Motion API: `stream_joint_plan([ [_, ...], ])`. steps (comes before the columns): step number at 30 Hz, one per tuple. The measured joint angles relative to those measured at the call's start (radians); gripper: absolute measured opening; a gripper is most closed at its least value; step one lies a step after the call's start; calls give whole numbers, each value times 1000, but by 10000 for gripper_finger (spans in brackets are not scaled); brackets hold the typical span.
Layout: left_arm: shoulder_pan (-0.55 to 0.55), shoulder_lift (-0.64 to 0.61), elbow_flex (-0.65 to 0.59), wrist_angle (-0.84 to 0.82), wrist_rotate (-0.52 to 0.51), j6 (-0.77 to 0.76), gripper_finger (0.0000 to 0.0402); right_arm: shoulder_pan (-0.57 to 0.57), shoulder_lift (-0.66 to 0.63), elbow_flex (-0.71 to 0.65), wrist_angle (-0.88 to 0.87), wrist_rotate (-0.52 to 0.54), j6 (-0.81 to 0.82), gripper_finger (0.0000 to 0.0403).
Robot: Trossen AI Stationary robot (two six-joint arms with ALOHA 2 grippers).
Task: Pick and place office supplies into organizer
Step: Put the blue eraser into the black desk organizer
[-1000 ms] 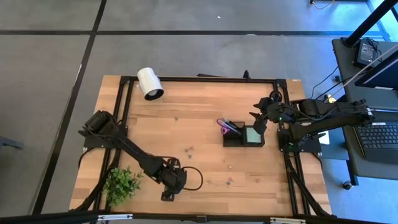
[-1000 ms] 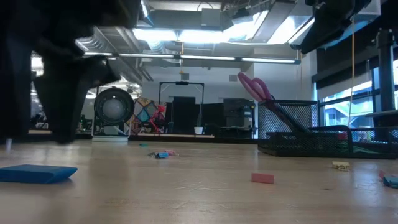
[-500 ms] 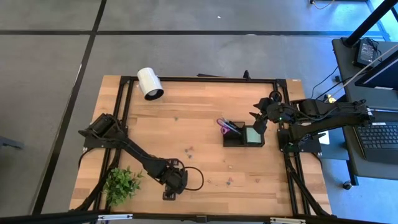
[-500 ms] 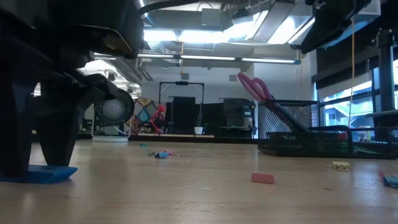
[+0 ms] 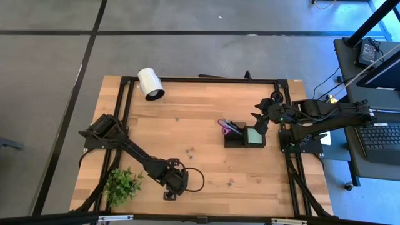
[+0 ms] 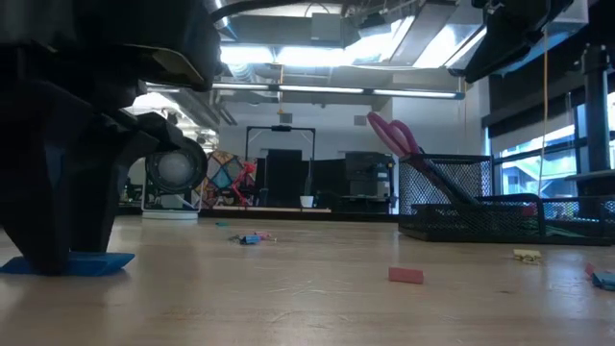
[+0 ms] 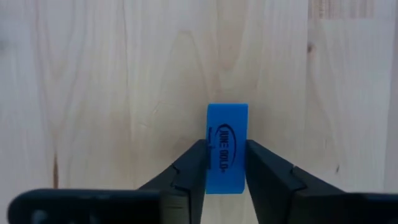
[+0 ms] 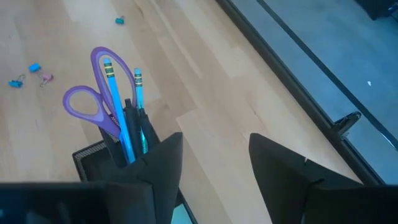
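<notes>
Down at the table's near edge, beside the potted plant [image 5: 122, 184], left gripper [image 7: 226, 163] narrowed onto the blue eraser [image 7: 226, 147], fingers pressing both long sides, block lying flat on the wood. Light, rubbery, grippy by the look, unlikely to slip; narrow-side pinch seems right. Right gripper [image 5: 260, 122] parked part-open, empty, over the organizer [image 5: 240, 139], scissors [image 8: 98, 93] and pens inside.

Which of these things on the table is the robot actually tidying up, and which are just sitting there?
Part of the job:
- blue eraser, between the left hand's fingers
- black organizer
- purple scissors and pencils, already in it
- green notepad, in it too
- small clips and pink eraser, loose on the wood

Just lying about:
- potted plant
- white cylinder
</notes>
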Motion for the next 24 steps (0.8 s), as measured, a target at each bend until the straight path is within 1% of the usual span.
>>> stream_joint_plan([
  [6,18,-1,-1,10,9,-3,85,0,0,0,0,0,0,189],
  [11,28,-38,-7,34,9,19,73,0,0,0,0,0,0,189],
  [15,61,-97,-11,37,-51,22,69,0,0,0,5,0,0,189],
  [19,103,-162,-8,78,-74,28,69,0,0,0,8,0,0,189],
  [21,143,-195,-8,121,-122,69,69,0,0,0,10,0,0,189],
  [23,184,-219,-6,183,-163,142,69,0,0,0,10,0,0,189],
  [24,204,-223,-6,216,-167,178,69,0,0,0,10,0,0,189],
])
